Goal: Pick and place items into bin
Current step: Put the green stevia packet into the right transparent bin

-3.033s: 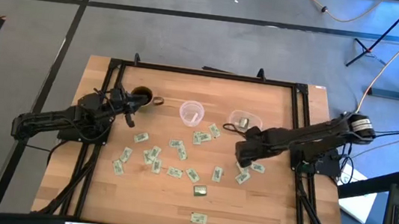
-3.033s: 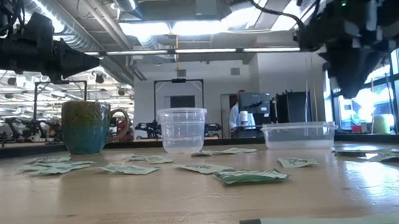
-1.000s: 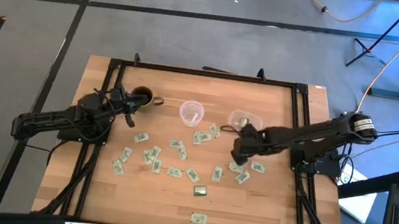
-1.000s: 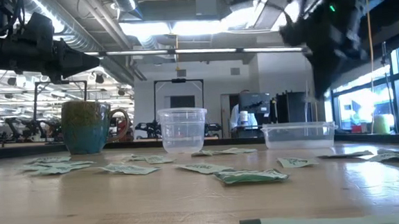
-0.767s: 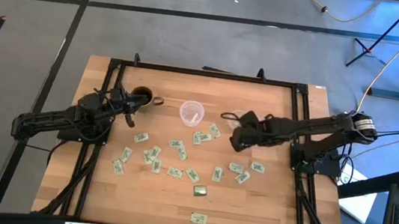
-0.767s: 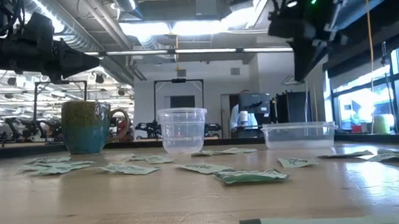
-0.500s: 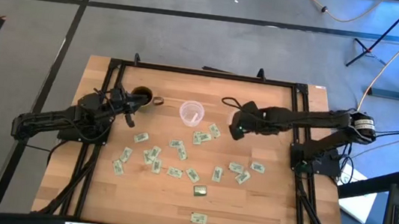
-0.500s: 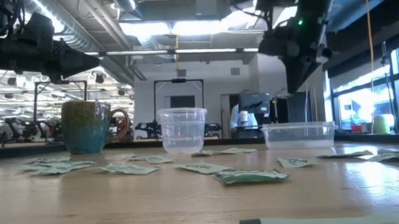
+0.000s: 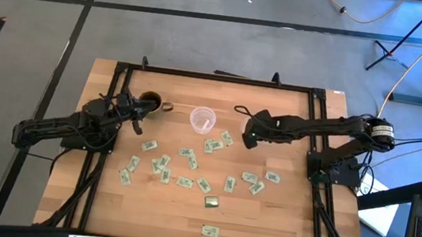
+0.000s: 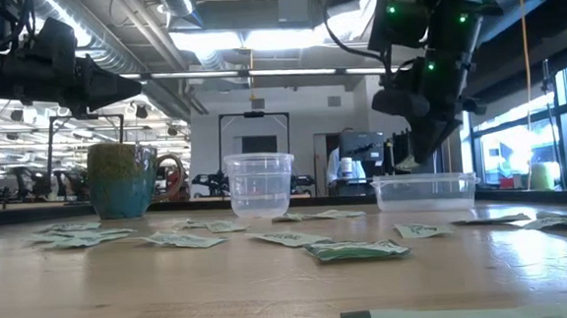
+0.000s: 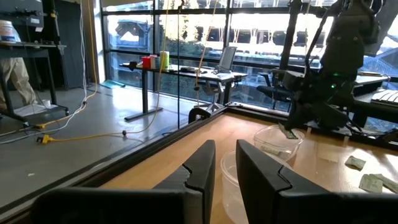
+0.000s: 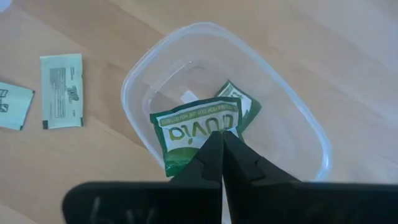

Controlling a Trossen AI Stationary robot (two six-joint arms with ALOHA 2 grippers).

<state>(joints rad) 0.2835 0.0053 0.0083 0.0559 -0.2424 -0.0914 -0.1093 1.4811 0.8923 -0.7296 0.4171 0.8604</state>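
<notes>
**1 packet pinched above the clear bin**

1 green-and-white packet (image 12: 198, 132) hangs from the right gripper (image 12: 219, 147), whose fingers are clenched on its edge directly over the clear bin (image 12: 298, 118). A second packet (image 12: 239, 106) lies flat on the bin floor, partly under the held one. In the high view the right gripper (image 9: 249, 131) sits over the bin's place at the far right-centre of the wooden table (image 9: 280, 214); in the low view it hangs just above the bin (image 10: 424, 191) without touching the rim.

The loose packets (image 9: 187, 162) lie scattered across the middle of the table, with a small cluster (image 9: 256, 181) nearer the right side, a darker olive-gold one (image 9: 212, 202) toward the front, and a lone packet (image 9: 209, 231) near the front edge. A clear cup (image 9: 202, 119) stands left of the bin, upright, and a green mug (image 9: 150, 100) stands farther left.

The left gripper (image 9: 135, 118) waits near the mug; in its wrist view its fingers (image 11: 205, 163) stand slightly parted, grasping nothing.
</notes>
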